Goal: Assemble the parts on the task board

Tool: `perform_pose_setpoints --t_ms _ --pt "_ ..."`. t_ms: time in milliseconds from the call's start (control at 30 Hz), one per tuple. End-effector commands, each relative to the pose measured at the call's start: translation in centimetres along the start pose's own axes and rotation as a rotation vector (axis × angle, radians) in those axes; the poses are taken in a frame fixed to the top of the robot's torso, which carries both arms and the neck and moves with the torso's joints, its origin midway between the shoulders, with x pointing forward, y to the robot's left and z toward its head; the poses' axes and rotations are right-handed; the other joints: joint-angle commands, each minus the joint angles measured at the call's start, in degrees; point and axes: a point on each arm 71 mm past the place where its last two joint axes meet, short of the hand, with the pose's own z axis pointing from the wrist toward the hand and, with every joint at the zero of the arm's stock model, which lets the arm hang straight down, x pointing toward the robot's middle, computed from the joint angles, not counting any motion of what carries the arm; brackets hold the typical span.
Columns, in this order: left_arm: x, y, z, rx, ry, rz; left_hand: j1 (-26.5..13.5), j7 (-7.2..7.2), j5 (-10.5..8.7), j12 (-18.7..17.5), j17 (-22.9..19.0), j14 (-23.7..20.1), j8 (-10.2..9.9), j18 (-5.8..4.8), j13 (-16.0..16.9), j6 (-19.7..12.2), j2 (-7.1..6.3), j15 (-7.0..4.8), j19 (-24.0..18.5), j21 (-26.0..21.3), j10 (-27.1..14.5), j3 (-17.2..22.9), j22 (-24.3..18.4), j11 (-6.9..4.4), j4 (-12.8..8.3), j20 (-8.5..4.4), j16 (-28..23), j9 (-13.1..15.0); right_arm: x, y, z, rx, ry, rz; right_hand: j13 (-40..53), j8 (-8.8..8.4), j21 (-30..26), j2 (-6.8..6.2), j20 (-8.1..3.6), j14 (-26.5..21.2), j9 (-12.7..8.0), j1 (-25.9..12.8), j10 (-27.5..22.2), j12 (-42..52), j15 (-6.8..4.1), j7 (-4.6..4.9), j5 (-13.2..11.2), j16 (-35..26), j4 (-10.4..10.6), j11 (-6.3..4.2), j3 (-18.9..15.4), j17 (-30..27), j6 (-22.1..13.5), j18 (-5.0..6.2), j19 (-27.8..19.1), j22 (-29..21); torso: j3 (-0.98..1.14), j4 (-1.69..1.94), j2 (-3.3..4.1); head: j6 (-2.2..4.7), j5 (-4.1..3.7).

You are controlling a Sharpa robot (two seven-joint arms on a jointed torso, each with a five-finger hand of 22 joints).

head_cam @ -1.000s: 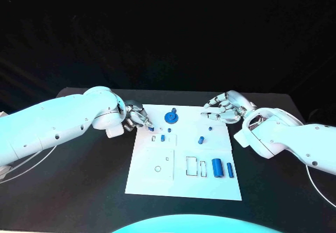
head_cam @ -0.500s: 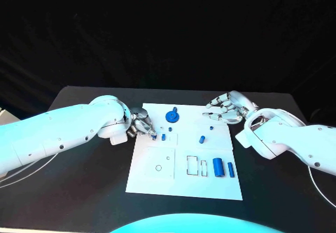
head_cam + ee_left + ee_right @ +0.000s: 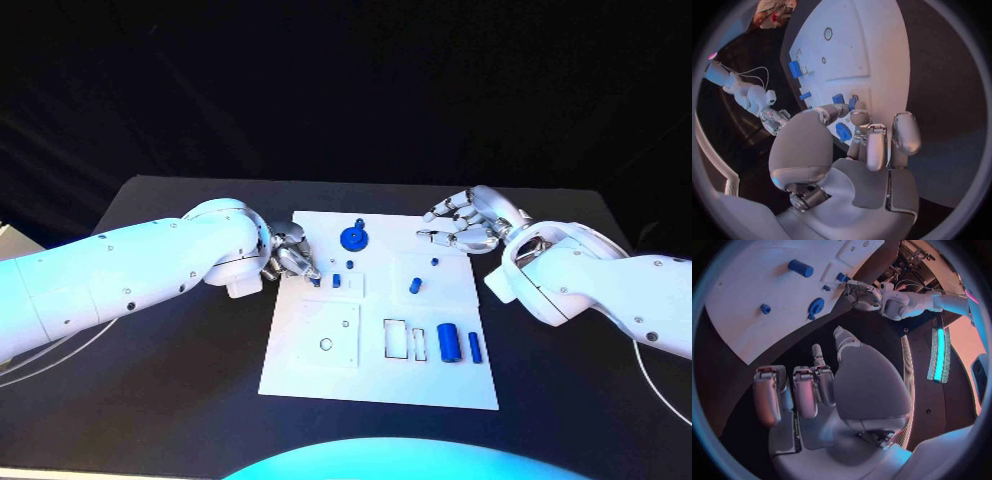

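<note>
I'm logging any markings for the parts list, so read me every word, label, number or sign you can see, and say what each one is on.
No readable text: none.
Task board: thin outlined rectangles and small circles mark its slots, with no letters or numbers beside them.
Blue parts, such as the large cylinder: plain, with no markings I can make out.
Left robot hand and right robot hand: no label or brand visible.

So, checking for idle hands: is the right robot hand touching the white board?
Apart. In the right wrist view the right robot hand hangs over black table, short of the white board.
</note>
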Motion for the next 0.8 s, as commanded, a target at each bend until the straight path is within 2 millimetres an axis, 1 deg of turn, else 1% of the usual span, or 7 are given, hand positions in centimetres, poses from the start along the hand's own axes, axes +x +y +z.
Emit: perform_pose_setpoints --t_ms 33,200,367,533,633,800 --pt "0.09 -0.11 0.08 -0.004 -0.006 0.023 0.07 -0.37 0.33 0.28 9.39 4.69 0.3 -0.13 0.08 0.64 0.68 -0.42 0.24 0.19 0.34 10.09 -0.03 0.04 -10.29 -0.13 0.27 0.08 0.15 0.05 -0.02 -0.007 0.014 -0.003 10.89 0.23 -0.34 0.27 -0.24 5.43 0.1 -0.41 1.86 -0.12 -0.36 -0.13 0.2 -0.21 0.06 -0.22 0.16 12.73 0.36 0.08 4.42 13.03 0.02 0.03 -0.05 -0.07 -0.03" --pt "0.15 -0.21 0.13 -0.005 -0.001 0.028 0.03 -0.38 0.37 0.31 9.39 4.69 0.31 -0.14 0.11 0.66 0.66 -0.42 0.26 0.21 0.38 10.09 -0.01 0.03 -10.32 -0.14 0.27 0.08 0.16 0.06 -0.02 -0.007 0.014 -0.003 10.89 0.23 -0.34 0.27 -0.24 5.43 0.1 -0.41 1.86 -0.12 -0.36 -0.13 0.2 -0.21 0.06 -0.22 0.16 12.73 0.36 0.08 4.42 13.03 0.0 0.09 -0.06 -0.12 -0.04" --pt "0.28 -0.22 0.15 -0.006 0.016 0.038 -0.02 -0.39 0.45 0.37 9.35 4.69 0.32 -0.12 0.19 0.69 0.64 -0.43 0.21 0.17 0.44 10.11 -0.09 0.02 -10.36 -0.14 0.26 0.08 0.17 0.05 -0.01 -0.007 0.015 -0.003 10.89 0.23 -0.34 0.27 -0.24 5.43 0.1 -0.41 1.86 -0.12 -0.36 -0.13 0.2 -0.21 0.06 -0.22 0.16 12.73 0.36 0.08 4.42 13.03 0.08 0.0 -0.07 -0.16 0.03" --pt "0.43 -0.27 0.13 -0.006 0.032 0.043 -0.05 -0.4 0.51 0.43 9.47 4.72 0.33 -0.14 0.28 0.7 0.62 -0.43 0.26 0.21 0.49 10.12 -0.03 0.01 -10.4 -0.15 0.31 0.07 0.17 0.03 -0.01 -0.006 0.015 -0.004 10.89 0.23 -0.34 0.27 -0.24 5.43 0.1 -0.41 1.86 -0.12 -0.36 -0.13 0.2 -0.21 0.06 -0.22 0.16 12.73 0.36 0.08 4.42 13.03 0.06 -0.05 -0.07 -0.15 0.02" --pt "0.46 -0.24 0.15 -0.005 0.039 0.031 -0.09 -0.41 0.59 0.5 9.54 4.74 0.33 -0.14 0.37 0.73 0.59 -0.44 0.27 0.22 0.54 10.14 -0.01 0.01 -10.45 -0.16 0.34 0.07 0.18 0.02 0.0 -0.006 0.015 -0.003 10.89 0.23 -0.34 0.27 -0.24 5.43 0.1 -0.41 1.86 -0.12 -0.36 -0.13 0.2 -0.21 0.06 -0.22 0.16 12.73 0.36 0.08 4.42 13.03 0.03 -0.02 -0.07 -0.07 -0.02" --pt "0.41 -0.14 0.18 -0.006 0.041 0.013 -0.47 -0.53 1.62 1.22 9.68 4.79 0.41 -0.26 1.33 1.1 0.38 -0.52 0.67 0.51 1.15 10.32 0.51 -0.11 -10.89 -0.24 0.43 0.02 0.19 0.0 0.0 -0.006 0.014 -0.003 10.89 0.23 -0.34 0.27 -0.24 5.43 0.1 -0.41 1.86 -0.12 -0.36 -0.13 0.2 -0.21 0.06 -0.22 0.16 12.73 0.36 0.08 4.42 13.03 0.03 0.04 -0.07 -0.06 -0.05"
